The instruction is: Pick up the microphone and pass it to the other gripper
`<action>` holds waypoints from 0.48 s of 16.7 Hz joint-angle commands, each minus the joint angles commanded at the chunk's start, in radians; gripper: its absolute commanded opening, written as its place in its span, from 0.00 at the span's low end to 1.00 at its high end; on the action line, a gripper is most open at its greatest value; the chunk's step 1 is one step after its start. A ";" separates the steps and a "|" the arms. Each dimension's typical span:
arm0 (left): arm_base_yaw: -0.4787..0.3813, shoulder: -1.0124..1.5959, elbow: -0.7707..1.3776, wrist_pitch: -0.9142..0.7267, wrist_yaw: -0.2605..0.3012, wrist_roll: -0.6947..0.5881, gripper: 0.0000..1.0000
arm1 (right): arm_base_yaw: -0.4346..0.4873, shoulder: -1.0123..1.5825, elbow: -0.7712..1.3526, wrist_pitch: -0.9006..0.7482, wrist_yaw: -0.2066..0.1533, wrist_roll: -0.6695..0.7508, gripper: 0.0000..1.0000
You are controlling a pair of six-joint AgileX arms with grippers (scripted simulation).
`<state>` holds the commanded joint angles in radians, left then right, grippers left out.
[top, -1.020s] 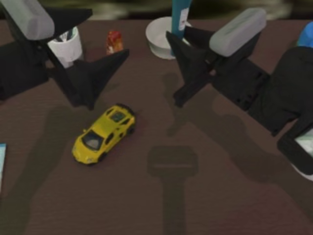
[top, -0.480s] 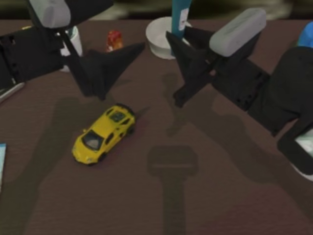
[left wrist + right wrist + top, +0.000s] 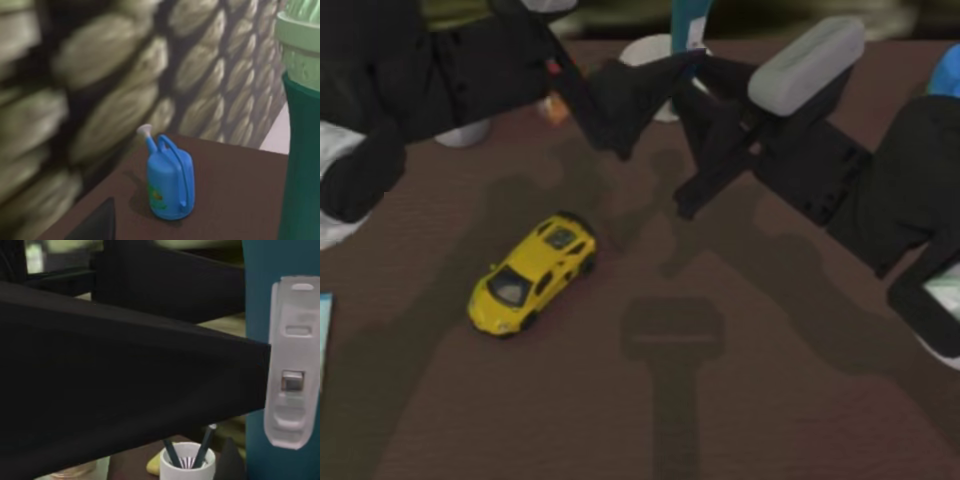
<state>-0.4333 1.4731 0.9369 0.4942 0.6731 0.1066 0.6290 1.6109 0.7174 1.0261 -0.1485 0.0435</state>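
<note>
The microphone (image 3: 687,22) stands upright, high above the back of the table, with a teal handle (image 3: 257,300) and a white switch strip (image 3: 292,360). Its pale head (image 3: 300,45) shows in the left wrist view. My right gripper (image 3: 695,120), with a grey block on its wrist, is shut on the handle's lower part, which its fingers hide. My left gripper (image 3: 655,105) has reached across from the left and is open. One finger (image 3: 150,380) lies against the handle's side; another finger (image 3: 97,225) stays clear of it.
A yellow toy car (image 3: 533,273) sits left of centre. A white bowl (image 3: 640,55), a small orange figure (image 3: 556,110) and a white pen cup (image 3: 187,462) stand along the back. A blue watering can (image 3: 170,182) is at the back right corner.
My left arm swung right from over the pen cup, and its gripper now reaches the microphone. The right arm, the microphone and the car have not moved.
</note>
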 joint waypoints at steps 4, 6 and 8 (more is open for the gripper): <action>-0.071 0.102 0.082 0.024 -0.070 -0.004 1.00 | 0.000 0.000 0.000 0.000 0.000 0.000 0.00; -0.075 0.107 0.086 0.025 -0.073 -0.004 1.00 | 0.000 0.000 0.000 0.000 0.000 0.000 0.00; -0.075 0.107 0.086 0.025 -0.073 -0.004 1.00 | 0.000 0.000 0.000 0.000 0.000 0.000 0.00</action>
<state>-0.5080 1.5805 1.0226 0.5192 0.6001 0.1029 0.6290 1.6109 0.7174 1.0261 -0.1485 0.0435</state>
